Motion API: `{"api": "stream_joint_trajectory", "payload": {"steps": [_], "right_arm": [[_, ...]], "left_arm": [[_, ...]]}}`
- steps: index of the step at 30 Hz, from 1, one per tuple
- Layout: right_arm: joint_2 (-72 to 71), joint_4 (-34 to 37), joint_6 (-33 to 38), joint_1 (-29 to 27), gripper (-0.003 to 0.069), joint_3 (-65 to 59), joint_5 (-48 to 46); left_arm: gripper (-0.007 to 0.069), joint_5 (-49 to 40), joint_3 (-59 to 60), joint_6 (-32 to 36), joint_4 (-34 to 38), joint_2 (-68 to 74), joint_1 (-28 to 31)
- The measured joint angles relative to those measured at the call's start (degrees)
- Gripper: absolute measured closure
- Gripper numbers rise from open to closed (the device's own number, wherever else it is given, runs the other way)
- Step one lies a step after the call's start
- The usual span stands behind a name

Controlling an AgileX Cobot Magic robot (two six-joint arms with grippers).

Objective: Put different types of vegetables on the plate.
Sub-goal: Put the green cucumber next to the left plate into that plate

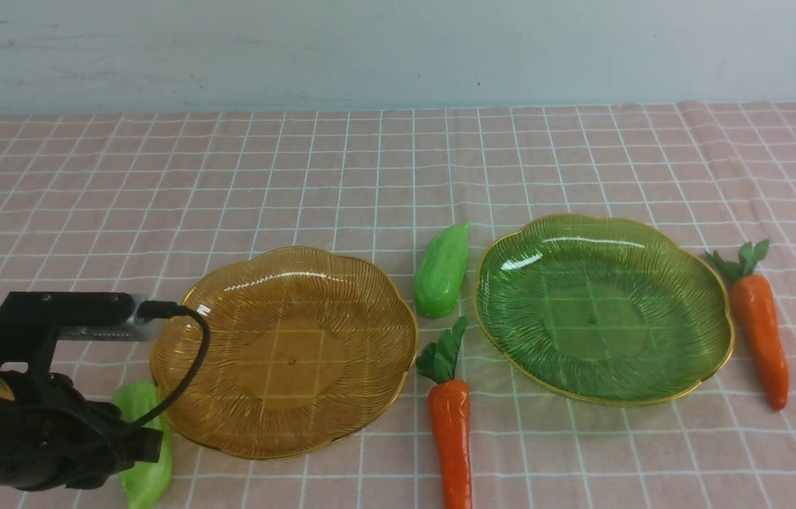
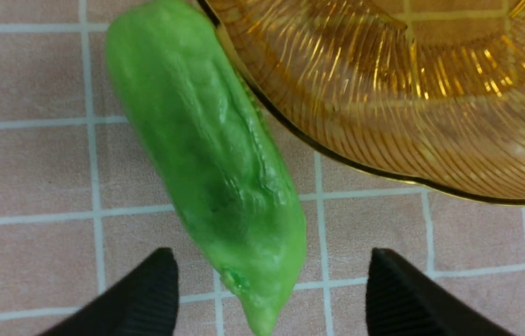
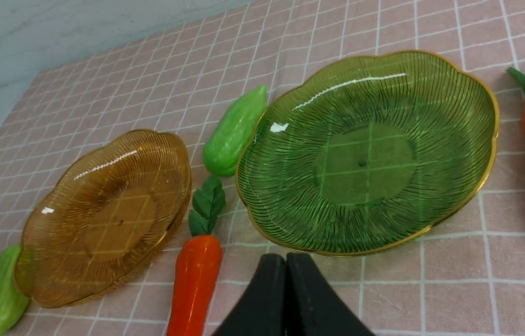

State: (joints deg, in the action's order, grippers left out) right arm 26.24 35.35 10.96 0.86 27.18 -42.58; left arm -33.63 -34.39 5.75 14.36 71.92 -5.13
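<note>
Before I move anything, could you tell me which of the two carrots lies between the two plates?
The carrot nearer the amber plate; the other carrot lies right of the green plate.

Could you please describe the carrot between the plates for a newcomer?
On the checked cloth lie an amber plate and a green plate. Between them, nearer us, is the carrot; the other carrot lies beyond the green plate's right side.

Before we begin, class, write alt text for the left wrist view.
The open left gripper hovers above a green gourd lying on a checked cloth. Beside the gourd is the rim of an amber plate, partly in view.
</note>
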Motion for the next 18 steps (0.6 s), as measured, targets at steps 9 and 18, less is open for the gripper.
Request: {"api": "stream_joint_trajectory", "payload": {"steps": [9, 18], "right_arm": [[0.2, 3.1, 3.6, 0.0, 0.0674, 0.0, 1.9], [2.5, -0.1, 3.9, 0.0, 0.0674, 2.7, -0.1]], "left_arm": [[0.0073, 4.8, 0.0, -0.1, -0.1, 9.7, 0.0], [0.0325, 5.5, -0.4, -2.2, -0.7, 11.8, 0.0]]}}
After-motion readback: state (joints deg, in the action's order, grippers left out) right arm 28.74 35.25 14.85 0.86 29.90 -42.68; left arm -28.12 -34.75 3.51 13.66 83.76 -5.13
